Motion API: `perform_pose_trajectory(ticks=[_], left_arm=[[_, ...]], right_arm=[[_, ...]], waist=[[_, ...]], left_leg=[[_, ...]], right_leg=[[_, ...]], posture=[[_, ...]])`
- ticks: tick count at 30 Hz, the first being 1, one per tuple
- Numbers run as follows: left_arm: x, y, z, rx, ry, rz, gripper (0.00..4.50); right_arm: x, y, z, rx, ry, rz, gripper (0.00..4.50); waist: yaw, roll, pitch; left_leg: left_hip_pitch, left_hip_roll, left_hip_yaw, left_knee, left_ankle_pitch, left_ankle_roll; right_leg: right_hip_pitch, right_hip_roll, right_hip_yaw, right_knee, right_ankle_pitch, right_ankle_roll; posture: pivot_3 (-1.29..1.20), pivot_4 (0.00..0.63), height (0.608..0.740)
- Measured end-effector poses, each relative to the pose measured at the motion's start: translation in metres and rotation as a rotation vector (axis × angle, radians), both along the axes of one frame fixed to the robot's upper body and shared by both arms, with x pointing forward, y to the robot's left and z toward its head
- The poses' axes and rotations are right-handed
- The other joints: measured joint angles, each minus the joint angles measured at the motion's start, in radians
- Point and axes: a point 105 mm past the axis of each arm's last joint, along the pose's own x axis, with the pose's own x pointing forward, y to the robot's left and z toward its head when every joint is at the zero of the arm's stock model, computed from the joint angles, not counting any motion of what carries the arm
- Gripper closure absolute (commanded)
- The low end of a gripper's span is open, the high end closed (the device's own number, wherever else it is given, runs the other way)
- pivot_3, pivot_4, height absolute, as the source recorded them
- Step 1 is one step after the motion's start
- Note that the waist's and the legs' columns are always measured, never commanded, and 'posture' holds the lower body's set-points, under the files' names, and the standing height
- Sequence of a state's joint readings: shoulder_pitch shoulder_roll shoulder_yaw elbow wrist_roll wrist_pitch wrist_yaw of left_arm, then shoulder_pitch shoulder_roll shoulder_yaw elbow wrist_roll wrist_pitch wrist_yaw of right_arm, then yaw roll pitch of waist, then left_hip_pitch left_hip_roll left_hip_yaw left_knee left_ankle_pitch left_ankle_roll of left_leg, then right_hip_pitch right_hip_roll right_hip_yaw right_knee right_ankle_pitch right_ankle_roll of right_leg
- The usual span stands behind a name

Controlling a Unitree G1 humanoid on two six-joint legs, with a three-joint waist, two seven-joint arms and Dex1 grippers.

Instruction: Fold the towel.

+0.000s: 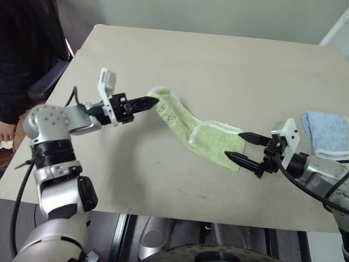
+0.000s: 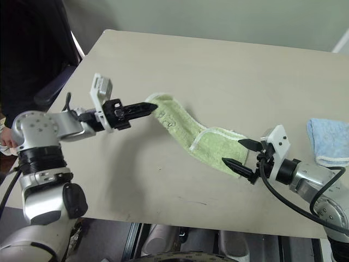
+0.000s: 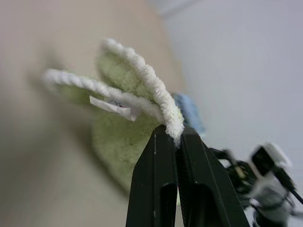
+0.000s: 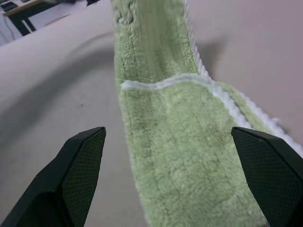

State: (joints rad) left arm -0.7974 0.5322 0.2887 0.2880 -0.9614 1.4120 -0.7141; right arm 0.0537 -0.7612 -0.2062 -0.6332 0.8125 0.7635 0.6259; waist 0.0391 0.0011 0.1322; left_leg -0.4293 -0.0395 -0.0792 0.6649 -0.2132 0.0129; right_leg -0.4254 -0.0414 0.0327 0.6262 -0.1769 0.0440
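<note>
The left gripper point(image 1: 154, 100) has its jaws clamped on the white-edged end of the green towel point(image 1: 218, 144), holding that end up off the tabletop point(image 1: 218, 65) so the cloth hangs in a long strip toward the right, where its other end lies flat. The right gripper point(image 1: 237, 147) waits at that near-right end with jaws spread wide, holding nothing, apparently placed to take the free end. A light blue towel point(image 1: 327, 134) lies well apart at the right edge.

Soft, even overhead light, faint shadow on the table point(image 1: 218, 71) beneath the towel point(image 1: 212, 142), blurred left-wrist background.
</note>
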Motion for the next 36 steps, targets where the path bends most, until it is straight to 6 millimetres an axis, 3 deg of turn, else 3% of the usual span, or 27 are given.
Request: perform_pose_trajectory(ticks=[7, 12, 23, 31, 36], left_arm=[[-0.022, -0.053, -0.019, 0.134, -0.112, -0.311, 4.48], [-0.021, -0.071, -0.023, 0.143, -0.170, -0.424, 4.48], [-0.042, -0.137, -0.045, 0.127, -0.201, -0.645, 4.48], [-0.058, -0.161, -0.062, 0.187, -0.202, -0.746, 4.48], [-0.063, -0.165, -0.077, 0.225, -0.198, -0.771, 3.14]], right_arm=[[-0.003, -0.017, 0.001, -0.034, 0.000, -0.061, 0.00], [-0.006, -0.028, 0.004, -0.047, -0.012, -0.113, 0.00], [-0.019, -0.039, 0.001, -0.059, -0.012, -0.215, 0.00], [-0.020, -0.040, 0.002, -0.063, -0.026, -0.244, 0.00], [-0.018, -0.040, 0.002, -0.060, -0.031, -0.260, 0.00]], waist=[[-0.001, 0.000, 0.000], [-0.001, -0.001, 0.001], [0.002, -0.001, 0.001], [0.002, -0.001, 0.001], [0.002, -0.001, 0.001]], left_leg=[[-0.001, 0.000, 0.000, 0.000, 0.000, 0.000], [-0.002, 0.000, -0.001, 0.000, 0.000, 0.001], [-0.006, 0.000, 0.000, 0.002, 0.000, 0.004], [-0.006, 0.000, 0.000, 0.002, 0.001, 0.004], [-0.006, 0.000, 0.000, 0.003, 0.001, 0.004]], right_leg=[[0.000, 0.000, 0.000, 0.000, -0.003, 0.011], [-0.001, 0.000, 0.000, 0.000, -0.005, 0.015], [-0.002, -0.002, 0.000, -0.002, -0.002, 0.024], [-0.001, -0.002, 0.000, -0.001, -0.001, 0.026], [-0.001, -0.002, 0.001, -0.002, -0.001, 0.026]], posture=[[0.00, 0.150, 0.733], [0.00, 0.150, 0.733], [0.00, 0.150, 0.733], [0.00, 0.150, 0.733], [0.00, 0.150, 0.733]])
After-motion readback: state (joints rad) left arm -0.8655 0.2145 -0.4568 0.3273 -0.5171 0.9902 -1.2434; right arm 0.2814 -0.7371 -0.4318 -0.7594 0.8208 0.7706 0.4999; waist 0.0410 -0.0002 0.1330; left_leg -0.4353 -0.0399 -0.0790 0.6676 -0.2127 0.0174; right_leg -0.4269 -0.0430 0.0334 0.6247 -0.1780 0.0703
